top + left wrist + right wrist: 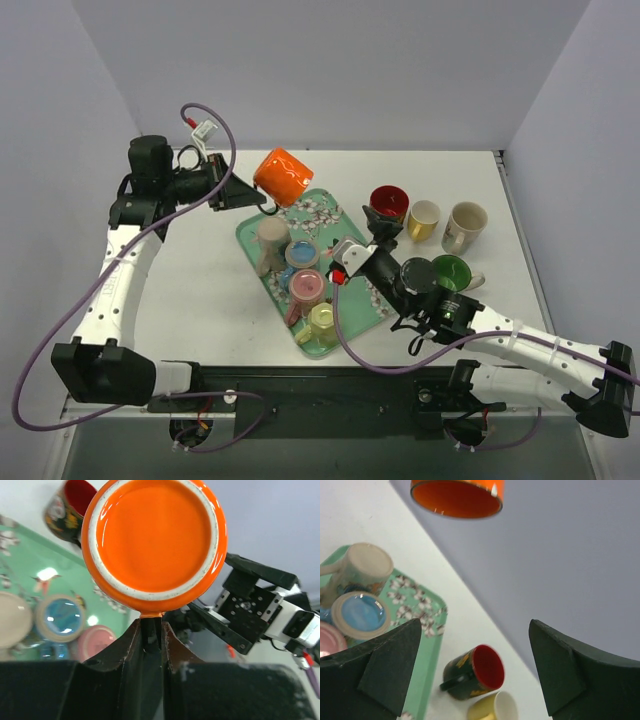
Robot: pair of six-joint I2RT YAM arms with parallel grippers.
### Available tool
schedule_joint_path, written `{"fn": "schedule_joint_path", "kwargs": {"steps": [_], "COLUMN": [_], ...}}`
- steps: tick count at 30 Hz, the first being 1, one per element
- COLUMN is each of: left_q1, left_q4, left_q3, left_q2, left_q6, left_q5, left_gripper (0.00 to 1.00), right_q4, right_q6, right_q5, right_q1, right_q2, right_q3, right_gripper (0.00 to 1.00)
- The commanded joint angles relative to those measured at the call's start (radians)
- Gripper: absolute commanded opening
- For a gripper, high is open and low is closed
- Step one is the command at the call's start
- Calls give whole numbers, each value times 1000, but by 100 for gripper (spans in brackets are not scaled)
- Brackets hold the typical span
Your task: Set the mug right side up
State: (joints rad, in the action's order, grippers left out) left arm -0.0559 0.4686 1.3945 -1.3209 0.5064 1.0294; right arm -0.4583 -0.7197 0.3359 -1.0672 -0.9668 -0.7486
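- The orange mug [283,175] was up in the air over the far-left corner of the green tray [335,212], not touching anything on the counter [200,290].
- The left fingers [132,645] were clamped on its handle, with the handle pinched right between them. I'd guess that's so the wrist can roll the mug over without the body slipping.
- In the left wrist view the mug's flat base faced straight at the camera. From the right wrist view you could see into its opening from below. So it was tilted, mouth pointing away from the left arm and a bit downward. Not right side up yet, maybe halfway there.
- The right fingers [390,665] were spread wide apart and holding nothing, just right of the tray and aimed up toward the mug. It looked like they were waiting to help or take a handoff, but that's only my read.
- Four more upside-down mugs [302,255] sat on the tray, so lifting the orange one clear made sense before rotating it.
- The upright mugs [423,218] were lined up on the counter to the right of the tray, probably where this one should land.
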Motion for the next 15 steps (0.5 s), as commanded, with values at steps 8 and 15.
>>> {"fn": "schedule_joint_path", "kwargs": {"steps": [8, 15], "left_q1": [-157, -226], "left_q4": [-136, -203], "left_q3": [-3, -49], "left_q2": [38, 43], "left_q6": [251, 333], "left_q5": [186, 201], "left_gripper": [0, 0], "right_q4": [-362, -427], "right_q6": [-224, -253], "right_q5": [-121, -118], "right_q1": [-10, -8], "right_q2": [-10, -76], "right_q3": [-5, -40], "right_gripper": [81, 79]}}
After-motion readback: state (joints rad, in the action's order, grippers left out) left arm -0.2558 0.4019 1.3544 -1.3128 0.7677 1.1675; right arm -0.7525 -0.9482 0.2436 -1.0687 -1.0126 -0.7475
